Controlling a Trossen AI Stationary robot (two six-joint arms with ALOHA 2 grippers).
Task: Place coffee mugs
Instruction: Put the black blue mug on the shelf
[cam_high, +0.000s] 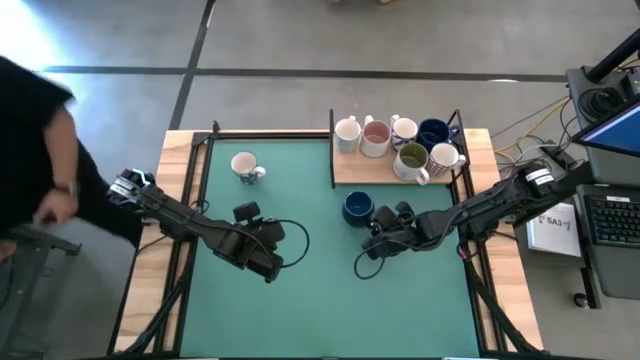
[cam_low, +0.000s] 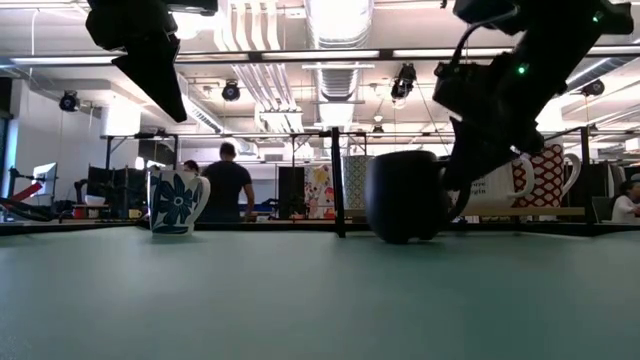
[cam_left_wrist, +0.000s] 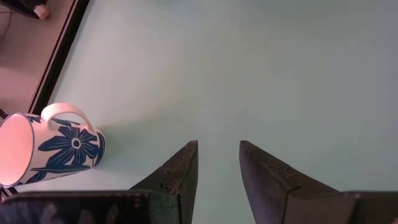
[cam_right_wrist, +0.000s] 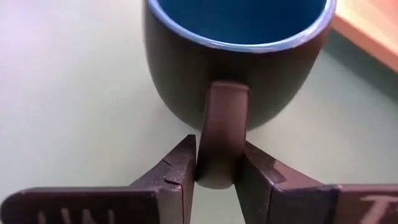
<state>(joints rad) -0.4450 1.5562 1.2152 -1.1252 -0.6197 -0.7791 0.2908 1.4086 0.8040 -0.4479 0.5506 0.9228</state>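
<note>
Right gripper (cam_right_wrist: 216, 163): fingers clamped on the dark blue mug (cam_right_wrist: 236, 59) handle, mug upright on the green desk (cam_high: 300, 300) beside the wooden tray (cam_high: 345, 172).
Left gripper (cam_left_wrist: 217, 163): fingers parted, grasping nothing, near the flowered mug (cam_left_wrist: 46, 146).

Open green mat (cam_high: 300, 300) across the whole near half and centre. Flowered mug (cam_high: 246, 167) alone at far left, room all round. Blue mug (cam_high: 358, 207) just before the tray (cam_high: 345, 172). Tray packed with six mugs (cam_high: 400, 145), hemmed by dark rails (cam_high: 332, 150).
</note>
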